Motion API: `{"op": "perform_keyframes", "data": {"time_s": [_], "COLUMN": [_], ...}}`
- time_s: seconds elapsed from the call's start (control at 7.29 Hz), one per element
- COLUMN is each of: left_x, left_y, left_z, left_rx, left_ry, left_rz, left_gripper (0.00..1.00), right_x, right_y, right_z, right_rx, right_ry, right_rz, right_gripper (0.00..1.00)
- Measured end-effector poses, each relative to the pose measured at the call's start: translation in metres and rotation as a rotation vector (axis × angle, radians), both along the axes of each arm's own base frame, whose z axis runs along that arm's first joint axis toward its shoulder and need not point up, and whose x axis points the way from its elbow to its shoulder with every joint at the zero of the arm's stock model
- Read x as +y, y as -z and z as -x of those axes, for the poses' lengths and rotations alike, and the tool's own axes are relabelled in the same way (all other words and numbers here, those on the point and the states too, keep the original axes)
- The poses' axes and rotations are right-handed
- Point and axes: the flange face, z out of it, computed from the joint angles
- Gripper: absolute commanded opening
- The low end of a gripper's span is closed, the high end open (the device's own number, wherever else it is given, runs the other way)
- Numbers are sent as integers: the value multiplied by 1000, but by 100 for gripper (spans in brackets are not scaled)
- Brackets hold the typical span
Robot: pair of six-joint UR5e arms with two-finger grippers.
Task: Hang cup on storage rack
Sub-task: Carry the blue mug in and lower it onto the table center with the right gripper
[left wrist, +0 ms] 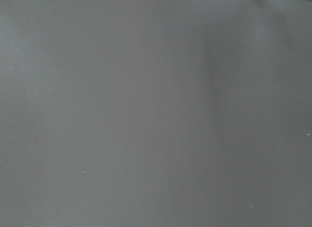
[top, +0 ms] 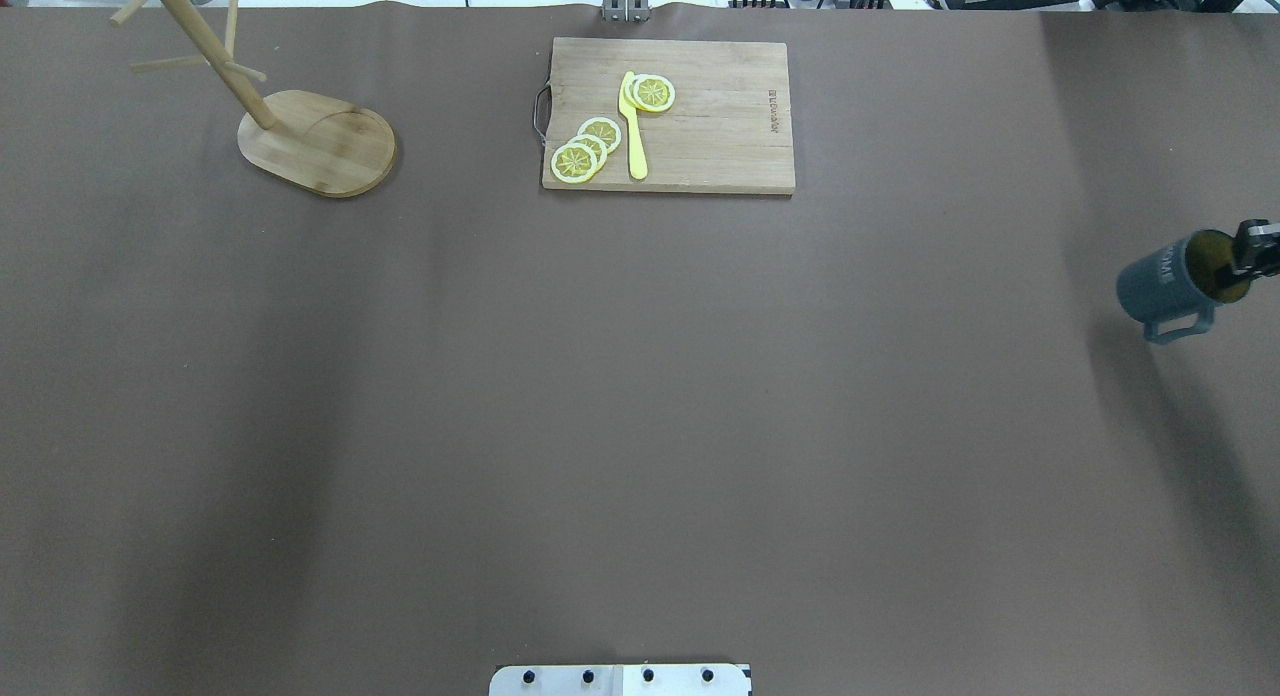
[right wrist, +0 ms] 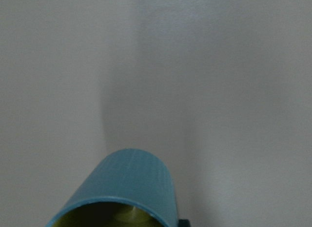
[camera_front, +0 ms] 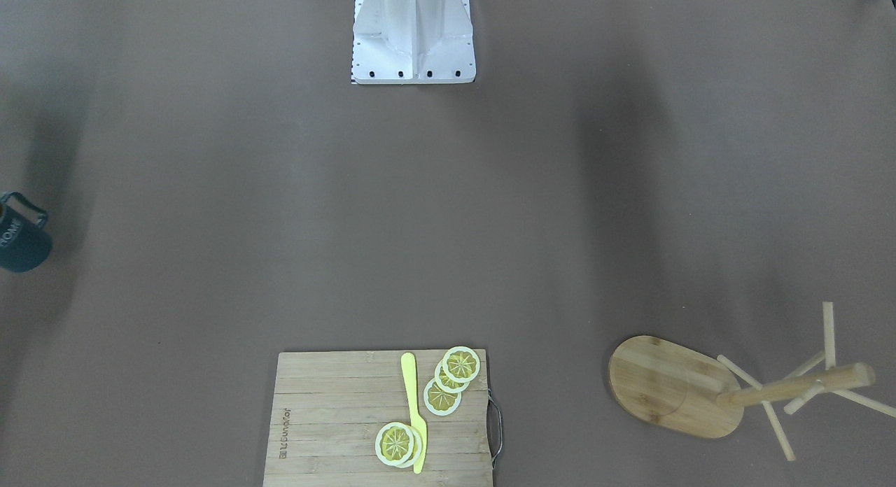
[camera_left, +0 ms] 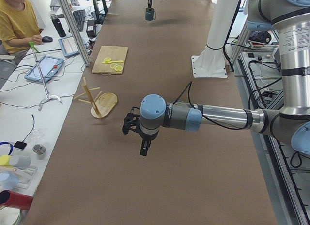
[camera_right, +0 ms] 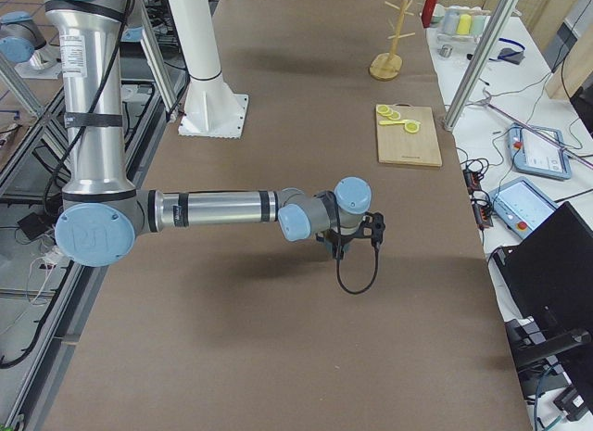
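So right now I'm holding the cup (top: 1168,288) in my right gripper (top: 1246,260), way out at my right end of the table (top: 640,396). The fingers are clamping the rim, with one looking like it's reaching inside against the yellow lining. The rest of the gripper is running off the edge of the overhead shot. The handle is pointing back toward my base and the white lettering is showing on the side. In the left side view the cup is hanging mouth-up under the gripper and seems to be floating a bit above the table, though I can't swear to that. My right wrist cam is only catching the ribbed teal wall and a sliver of yellow inside at the bottom of the picture, with brown table beyond. The rack (top: 318,148) is standing upright in the far corner on my left, pegs sticking out from the post. It's well apart from the cup, with nearly the whole table lying between them. A board (top: 720,126) is sitting at the far edge around the middle, carrying lemon slices (top: 575,162) and a yellow knife (top: 634,141). My left gripper (camera_left: 144,148) is hovering over the table on my left side, pointing down, nearer to me than the rack. It's showing up only in that side view, so I can't tell whether it's released or clenched. My left wrist cam is giving me basically plain brown table.
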Motion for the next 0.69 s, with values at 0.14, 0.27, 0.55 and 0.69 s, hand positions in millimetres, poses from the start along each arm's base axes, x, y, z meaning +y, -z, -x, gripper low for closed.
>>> {"op": "perform_keyframes", "data": {"time_s": [0.14, 0.27, 0.55, 0.69], "left_x": [0, 0, 1, 1], "left_y": [0, 1, 0, -1], "left_z": [0, 0, 0, -1], "left_rx": [1, 1, 6, 10], "left_ry": [0, 0, -2, -2], "left_rz": [-3, -6, -25, -36], "left_gripper": [98, 98, 98, 98], "right_x": [11, 20, 42, 60], "right_y": [55, 106, 211, 258], "right_z": [48, 96, 221, 277], "right_rx": [-26, -41, -61, -86], "right_ry": [-39, -85, -201, -252], "right_rz": [72, 133, 231, 274], "right_gripper": [0, 0, 0, 0]}}
